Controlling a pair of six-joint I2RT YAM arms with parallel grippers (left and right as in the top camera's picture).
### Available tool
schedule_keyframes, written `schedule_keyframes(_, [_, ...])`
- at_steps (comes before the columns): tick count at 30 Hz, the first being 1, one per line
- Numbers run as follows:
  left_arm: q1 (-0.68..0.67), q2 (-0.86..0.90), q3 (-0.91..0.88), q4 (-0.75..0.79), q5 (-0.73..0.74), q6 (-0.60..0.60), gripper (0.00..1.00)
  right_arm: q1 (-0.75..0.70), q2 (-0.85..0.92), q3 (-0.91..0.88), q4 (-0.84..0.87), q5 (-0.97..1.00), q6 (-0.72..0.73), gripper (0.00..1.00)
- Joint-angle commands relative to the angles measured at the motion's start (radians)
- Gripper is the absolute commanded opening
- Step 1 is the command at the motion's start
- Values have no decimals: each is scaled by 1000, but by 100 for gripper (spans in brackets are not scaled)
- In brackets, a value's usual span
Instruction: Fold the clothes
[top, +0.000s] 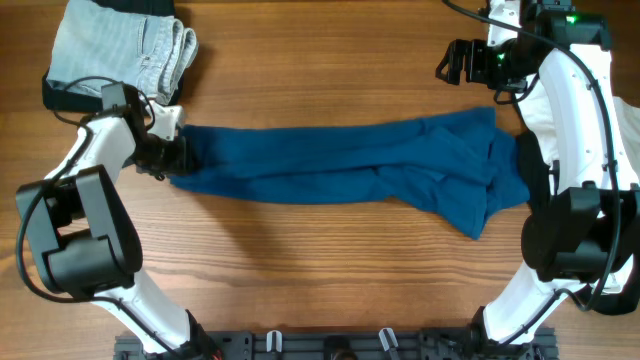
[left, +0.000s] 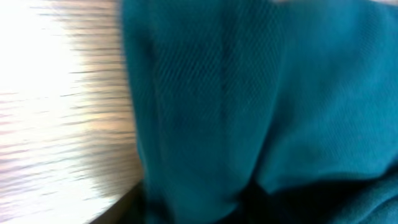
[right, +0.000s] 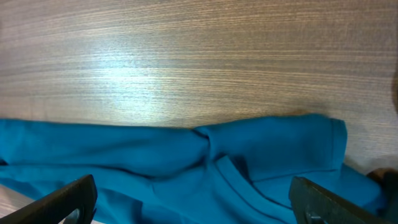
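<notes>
The dark-blue shirt (top: 350, 165) lies bunched into a long band across the wooden table, wider and crumpled at its right end. My left gripper (top: 172, 155) is at the shirt's left end and is still closing on the fabric. The left wrist view is blurred and filled with the blue shirt (left: 249, 106), and its fingers do not show. My right gripper (top: 455, 62) is up above the shirt's right end, apart from it. In the right wrist view its fingers (right: 193, 190) are wide open and empty over the shirt (right: 124, 149).
A pale-blue striped denim piece (top: 125, 45) lies folded at the back left on something black, close behind my left arm. Bare wood (top: 320, 270) shows in front of the shirt and behind it (right: 186, 56).
</notes>
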Motion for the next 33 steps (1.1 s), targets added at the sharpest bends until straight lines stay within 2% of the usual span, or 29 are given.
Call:
schedule_keyframes(1, [-6,43,-60,-5,90,-3,4,1,10,-8,-2,-10,35,100])
schedule_keyframes(4, [-4,43,-59,20,86,-25,4,1,10,-8,-7,-10,51,100])
schedule_keyframes(9, [37,3,-18,20,35,-163,4,6,10,-8,-37,-17,52,96])
schedule_keyframes(13, [64,-103,11,10,28,-188,4,26,10,-8,-44,-17,51,84])
schedule_keyframes(16, [68,-213,23,10,-31,-196,4,52,10,-8,-43,-17,51,65])
schedule_keyframes(20, [68,-343,23,12,-132,-218,4,92,10,-24,-35,-17,52,14])
schedule_keyframes(21, [68,-369,23,13,-146,-219,4,105,10,-43,-30,-17,53,4])
schedule_keyframes(26, [68,-443,55,11,-208,-248,4,148,10,-208,27,-51,103,4])
schedule_keyframes(33, [68,-453,175,-63,-325,-248,4,148,10,-375,111,-128,131,4])
